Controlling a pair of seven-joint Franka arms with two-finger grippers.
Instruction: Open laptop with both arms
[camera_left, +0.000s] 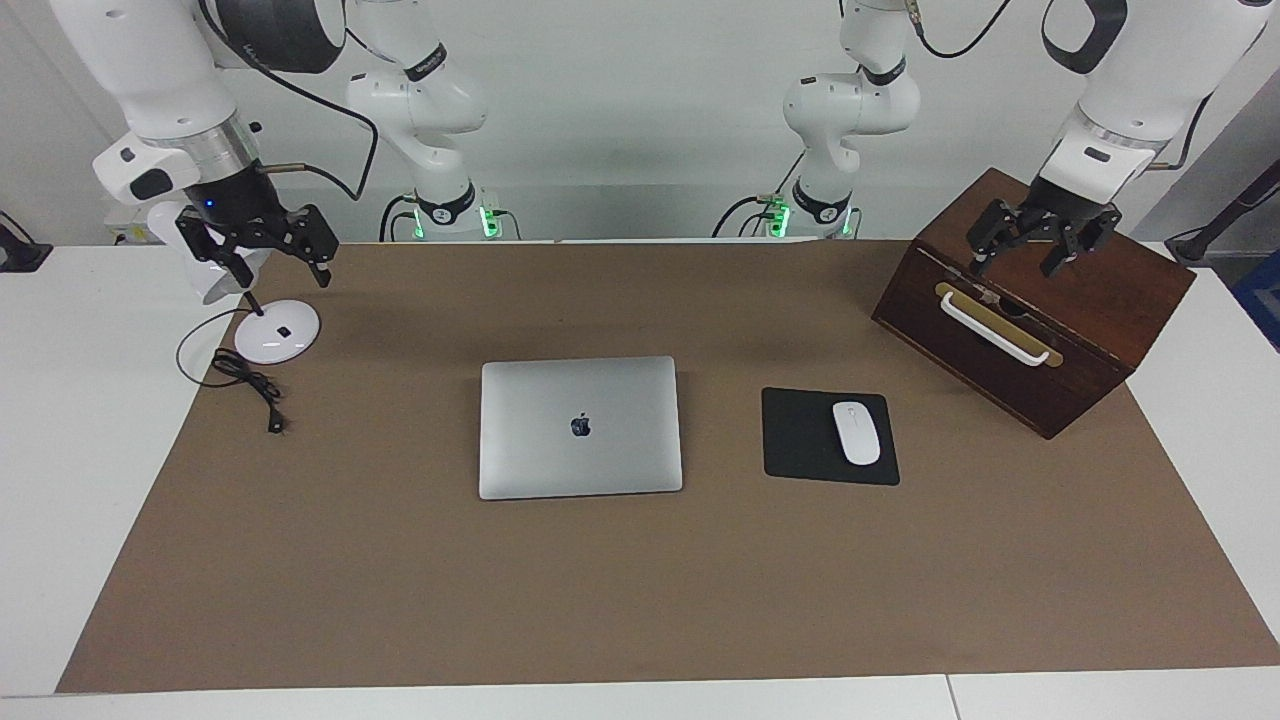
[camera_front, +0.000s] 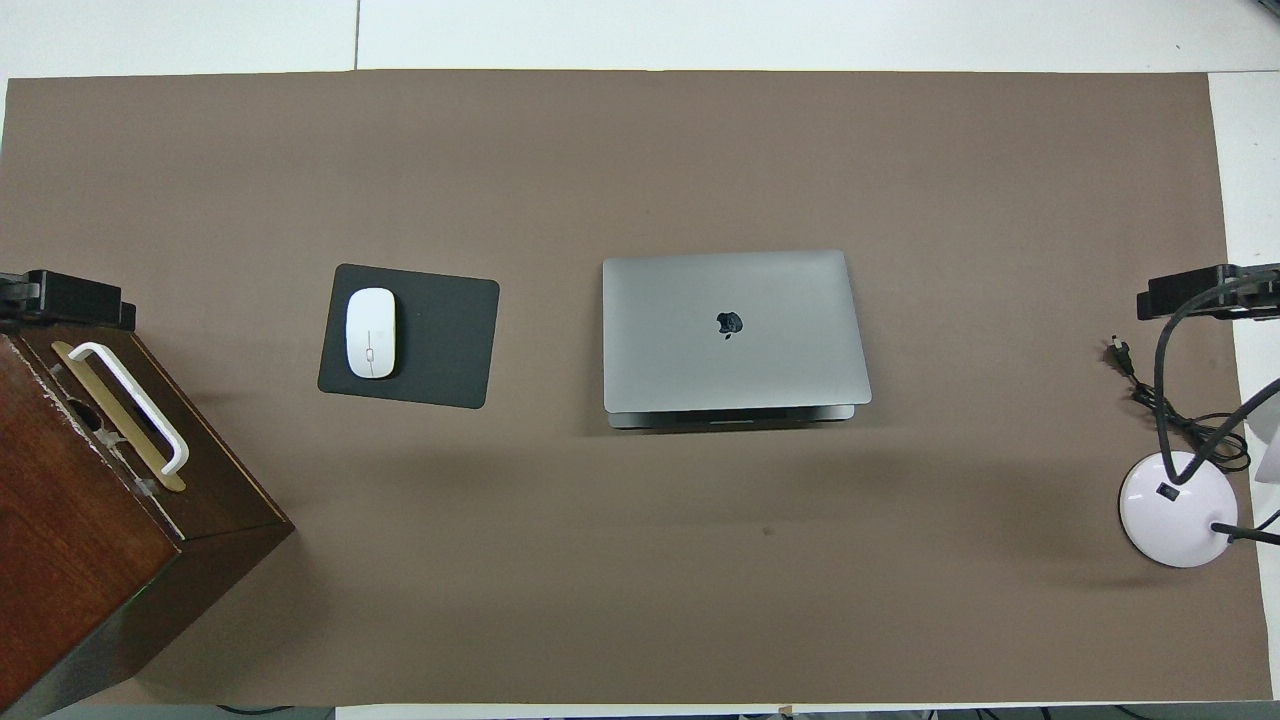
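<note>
1. Plainly, the facing view shows the laptop (camera_left: 580, 427) shut and flat at the middle of the brown mat (camera_left: 640, 600), beside the mouse pad (camera_left: 829, 436), which lies toward the left arm's end.
2. The left gripper (camera_left: 1035, 245) hangs with fingers spread over the wooden box (camera_left: 1040, 310); the right gripper (camera_left: 270, 250) hangs spread and empty over the lamp base (camera_left: 276, 332). Both are well apart from the laptop.
3. From overhead, the laptop (camera_front: 735, 330) is thin silver-grey metal with a dark logo; its seam edge faces the robots.
4. It is probably stiff, smooth and slippery, so one gripper should pin the base while the other lifts the lid at that near edge.
</note>
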